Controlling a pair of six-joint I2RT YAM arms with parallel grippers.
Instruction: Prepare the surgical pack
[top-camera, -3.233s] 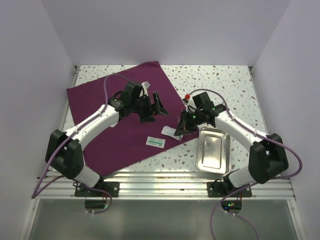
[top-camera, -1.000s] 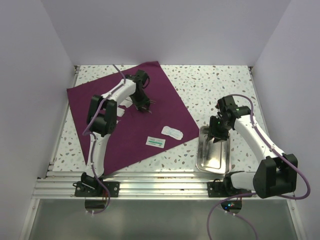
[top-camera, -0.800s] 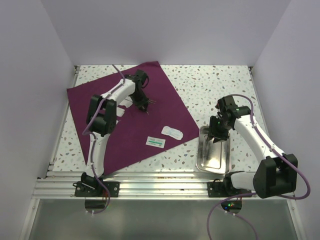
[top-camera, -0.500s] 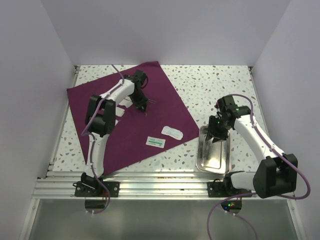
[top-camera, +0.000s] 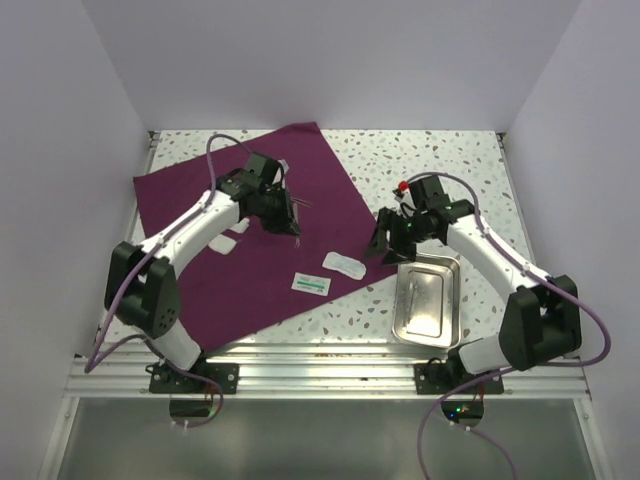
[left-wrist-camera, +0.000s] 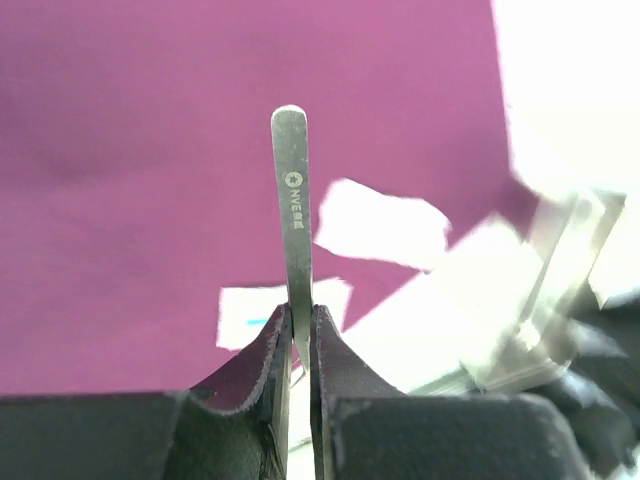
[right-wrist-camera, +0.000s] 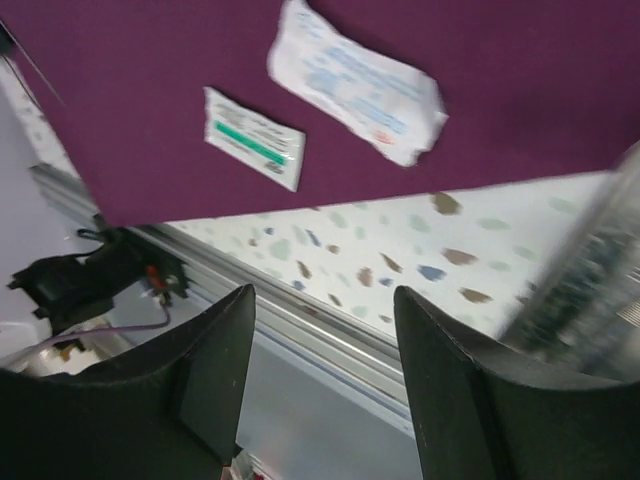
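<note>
Top external view gives me the purple cloth spread flat over the left half of the speckled worktop, one corner pointing toward the far wall. My left end effector is up above the far middle of the cloth. On the left wrist view that end effector is pressed together on a thin metal instrument, pinching it near one end so the rounded, stamped end sticks straight out past the fingertips, clear of the cloth below. Two packets lie on the cloth near its right edge, apart from each other: a white packet and, nearer to me, a green-striped packet. A small white pad lies on the cloth beside the left forearm. The steel tray sits on the bare worktop just right of the cloth, and I see a thin metal instrument in it. My right end effector hangs between the cloth's edge and the tray's far left corner. On the right wrist view its fingers are spread with nothing between them, and the two packets show beyond them on the cloth.
</note>
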